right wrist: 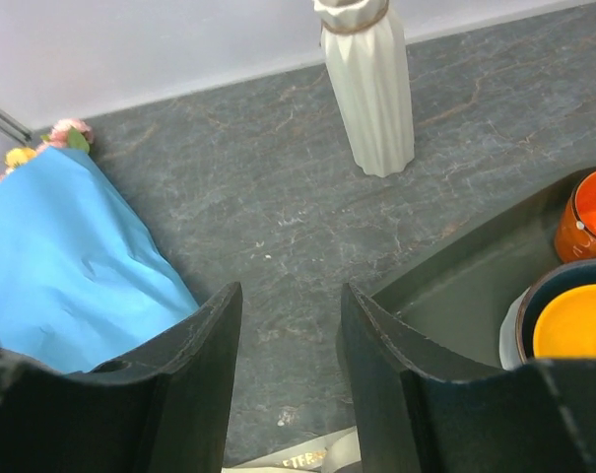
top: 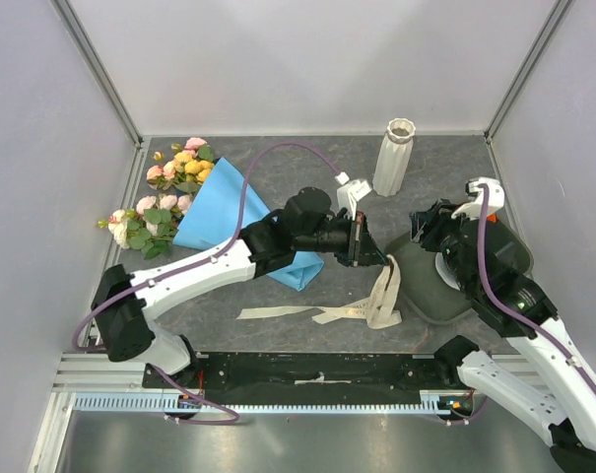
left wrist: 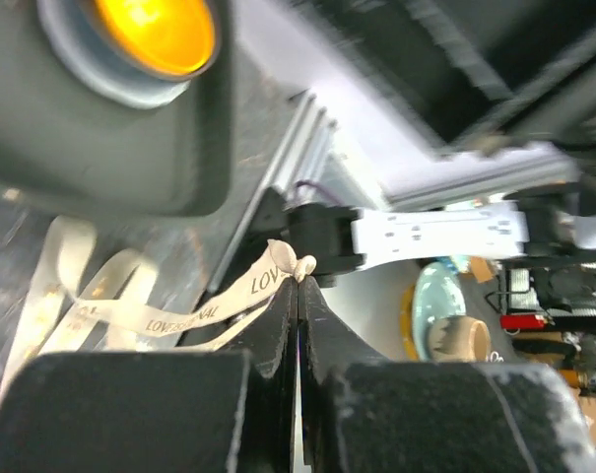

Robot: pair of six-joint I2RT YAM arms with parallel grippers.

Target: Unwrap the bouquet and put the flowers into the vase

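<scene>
bouquet [top: 224,202] lay at the left of the table, flowers [top: 184,168] toward the far-left corner, blue paper [top: 207,225] wrapped round the stems and partly under the left arm. left gripper [left wrist: 297,283] mid-table, fingers pressed together, pinching the cream ribbon [top: 381,294]. the rest of the ribbon trailed on the table and looked free of the wrap. vase [top: 396,158] upright near the far edge, no flowers in it. right gripper [right wrist: 290,304] hung at the edge of the dark tray [right wrist: 445,286], fingers apart, holding nothing. judged step: untying, nearly done. next: drop the ribbon aside, then open the paper, which probably needs both grippers.
</scene>
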